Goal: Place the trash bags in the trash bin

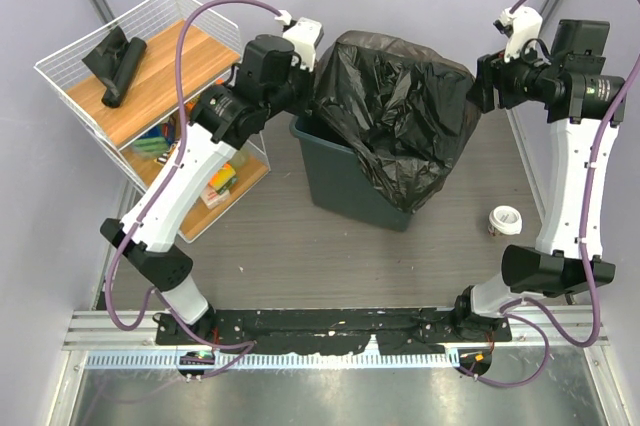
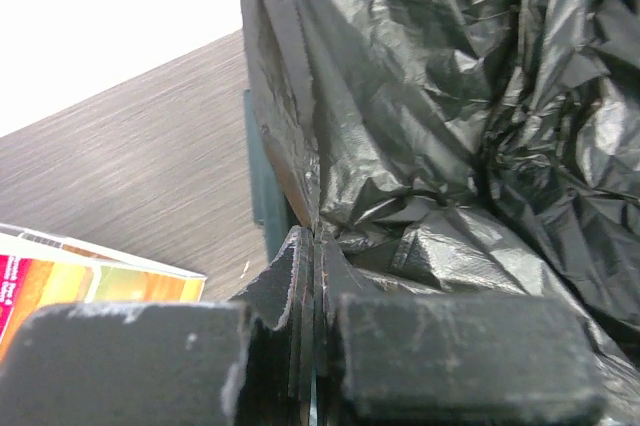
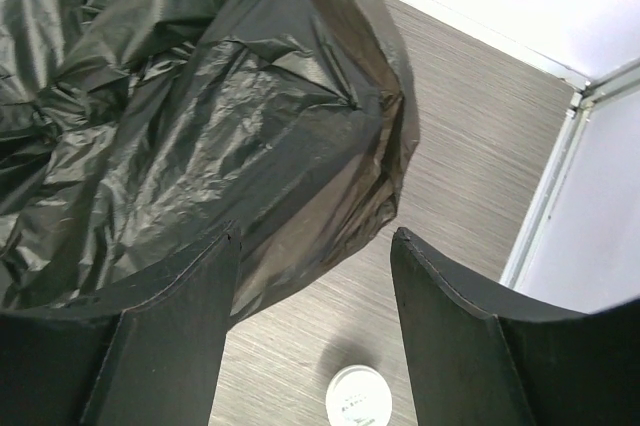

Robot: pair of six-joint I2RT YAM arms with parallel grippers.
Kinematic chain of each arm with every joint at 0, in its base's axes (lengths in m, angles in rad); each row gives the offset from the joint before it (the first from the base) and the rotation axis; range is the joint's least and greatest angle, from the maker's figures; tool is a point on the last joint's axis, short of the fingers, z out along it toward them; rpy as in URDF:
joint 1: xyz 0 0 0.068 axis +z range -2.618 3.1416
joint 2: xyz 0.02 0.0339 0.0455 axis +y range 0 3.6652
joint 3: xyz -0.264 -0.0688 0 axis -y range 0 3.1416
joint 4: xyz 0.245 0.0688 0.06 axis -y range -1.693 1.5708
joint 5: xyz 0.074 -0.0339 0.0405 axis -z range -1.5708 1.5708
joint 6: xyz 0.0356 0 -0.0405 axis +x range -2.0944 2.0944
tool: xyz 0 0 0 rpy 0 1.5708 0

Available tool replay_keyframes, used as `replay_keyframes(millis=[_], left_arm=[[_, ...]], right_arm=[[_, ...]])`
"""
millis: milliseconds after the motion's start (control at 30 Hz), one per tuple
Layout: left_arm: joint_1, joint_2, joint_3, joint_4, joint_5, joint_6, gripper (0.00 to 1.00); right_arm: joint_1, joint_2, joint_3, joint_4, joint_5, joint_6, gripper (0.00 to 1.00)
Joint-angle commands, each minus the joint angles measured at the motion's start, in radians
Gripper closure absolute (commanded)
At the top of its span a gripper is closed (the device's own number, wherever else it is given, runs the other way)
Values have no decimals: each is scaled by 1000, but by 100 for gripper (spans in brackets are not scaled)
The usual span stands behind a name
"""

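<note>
Left gripper (image 2: 315,246) is pressed together at the left rim of the trash bin (image 1: 340,186), pinching the edge of the black trash bag (image 1: 395,116). The bag sits heaped and crinkled over the bin's mouth, spilling past its right rim. Right gripper (image 3: 318,236) hangs spread just right of the bin, by the bag's loose edge, bare floor beyond.

Found a large crinkled black trash bag (image 1: 395,116) heaped over the dark grey-green trash bin (image 1: 340,186), spilling past its rim. Spotted a black roll (image 1: 118,71) on the top shelf of the wire rack (image 1: 175,71).
</note>
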State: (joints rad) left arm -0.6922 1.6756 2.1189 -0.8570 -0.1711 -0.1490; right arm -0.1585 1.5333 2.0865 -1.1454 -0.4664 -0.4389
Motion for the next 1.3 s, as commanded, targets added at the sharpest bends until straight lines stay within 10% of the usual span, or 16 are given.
replay_keyframes(millis=[0,1267], left_arm=[[54,-33,-11,4,5,40,100],[134,-96,-80,-181,166,141,100]], right_arm=[[19,-62,-29,-5,-84,-11,34],[379,-182,-143,-20,-173,11,30]])
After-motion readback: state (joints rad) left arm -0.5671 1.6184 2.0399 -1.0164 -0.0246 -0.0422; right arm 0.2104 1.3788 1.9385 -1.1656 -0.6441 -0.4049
